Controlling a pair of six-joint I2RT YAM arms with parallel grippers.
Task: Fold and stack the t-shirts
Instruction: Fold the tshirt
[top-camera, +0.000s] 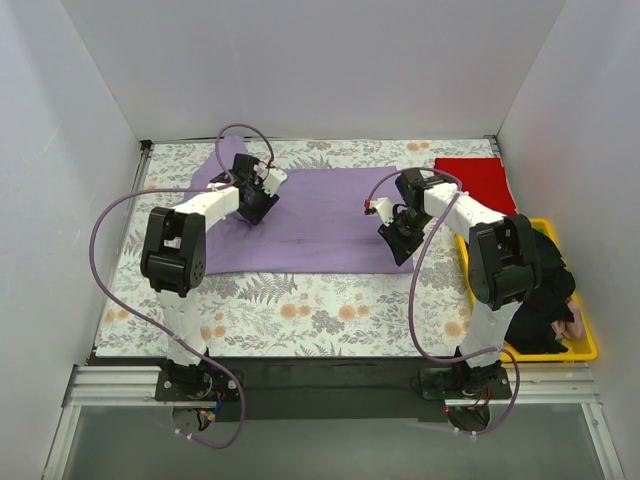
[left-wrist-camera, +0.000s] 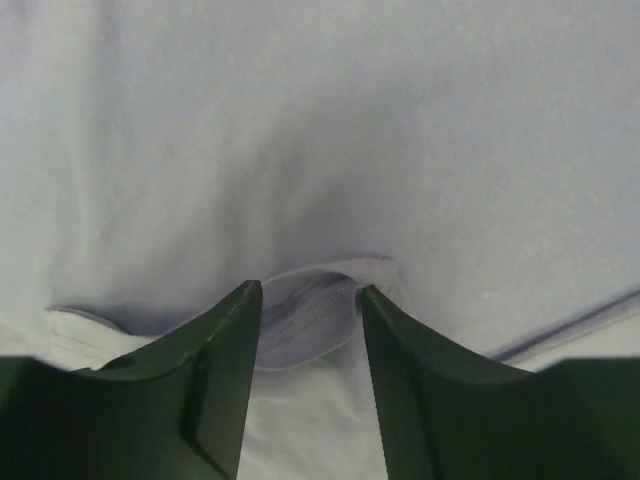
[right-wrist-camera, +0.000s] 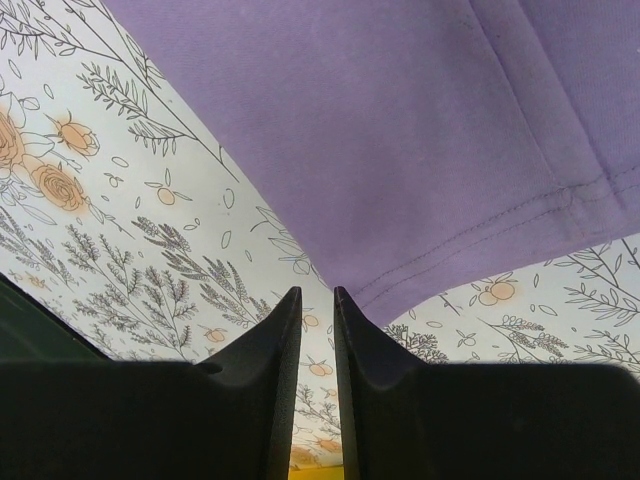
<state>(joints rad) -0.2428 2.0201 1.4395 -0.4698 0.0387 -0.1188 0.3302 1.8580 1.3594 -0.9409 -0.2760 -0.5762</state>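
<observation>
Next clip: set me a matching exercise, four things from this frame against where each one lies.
Things:
1. lavender t-shirt
2. red t-shirt
3. yellow tray
4. floral cloth

Places:
A. covering the table under the shirts
B. folded at the far right corner
C. spread in the middle between the two arms
D. at the right edge, holding dark garments

Pairs: 1-C, 2-B, 3-D, 4-A

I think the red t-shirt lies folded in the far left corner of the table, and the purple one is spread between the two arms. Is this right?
Not quite. The red t-shirt lies folded in the far right corner, as the top external view shows. The purple t-shirt is indeed spread between the two arms.
</observation>
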